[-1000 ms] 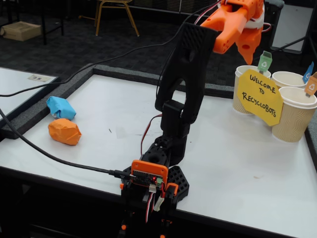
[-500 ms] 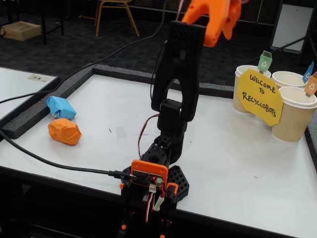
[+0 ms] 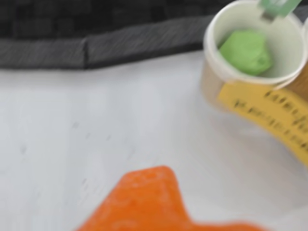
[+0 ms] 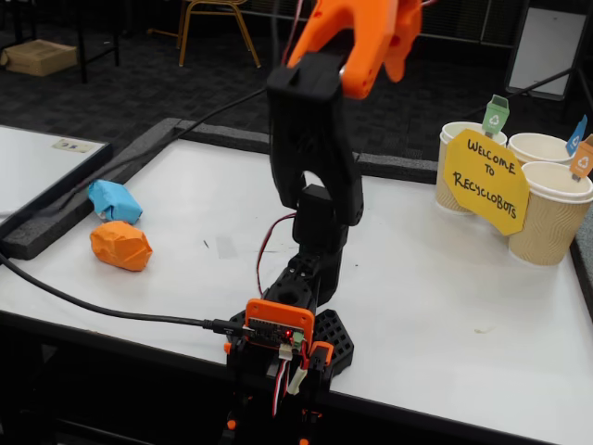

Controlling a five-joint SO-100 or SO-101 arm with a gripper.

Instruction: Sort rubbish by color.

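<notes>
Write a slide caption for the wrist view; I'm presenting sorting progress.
Green wad sits inside the green-flagged cup; gripper above the white table.

open tabletop (image 4: 185,241), cups (image 4: 547,218) crowd right

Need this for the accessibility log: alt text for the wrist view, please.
A green paper wad sits inside a paper cup at upper right, a yellow sign hanging across the cup's front. White table fills most of the blurred frame, with part of the orange claw at the bottom edge and a dark border strip above.
</notes>
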